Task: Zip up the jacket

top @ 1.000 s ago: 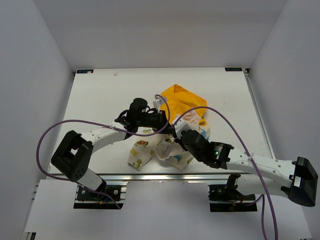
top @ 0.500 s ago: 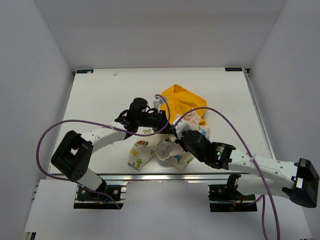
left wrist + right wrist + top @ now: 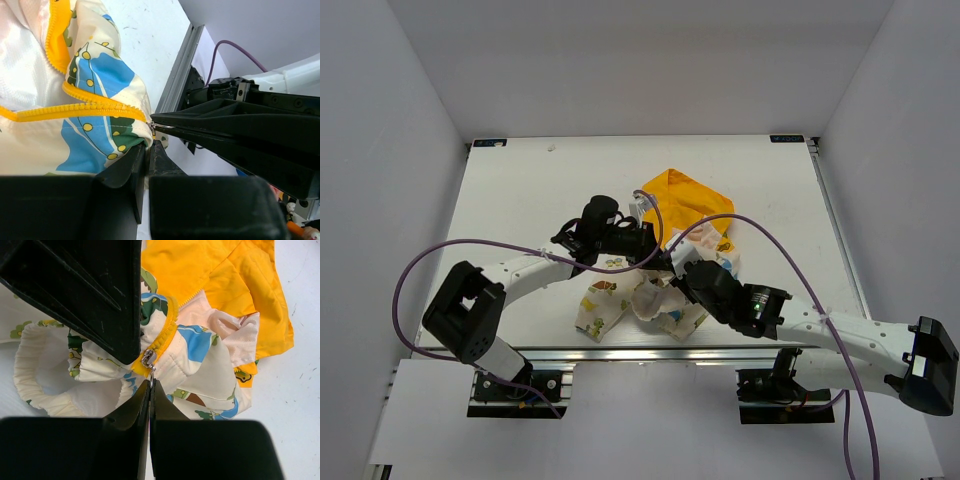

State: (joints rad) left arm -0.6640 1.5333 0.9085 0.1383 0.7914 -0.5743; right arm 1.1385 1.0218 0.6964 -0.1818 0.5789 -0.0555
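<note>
The jacket (image 3: pixel 610 300) lies bunched at the table's near middle, with its yellow hood (image 3: pixel 685 195) behind it. My left gripper (image 3: pixel 658 252) is shut on the jacket's bottom edge right below the yellow zipper's end; the left wrist view shows the cream fabric (image 3: pixel 90 90) pinched at its tips (image 3: pixel 148 146). My right gripper (image 3: pixel 672 265) meets it tip to tip. In the right wrist view it (image 3: pixel 150 385) is shut on the thin metal pull tab hanging from the silver zipper slider (image 3: pixel 148 359). The slider sits at the lower end of the zipper.
The left gripper's black fingers (image 3: pixel 100 295) fill the upper left of the right wrist view. Purple cables (image 3: pixel 450 250) loop over both arms. The table's near rail (image 3: pixel 177 70) runs just in front of the jacket.
The left wrist has shifted very slightly to the right. The left gripper keeps its hold, the right one has just shut on the pull tab, and the jacket lies as before.
</note>
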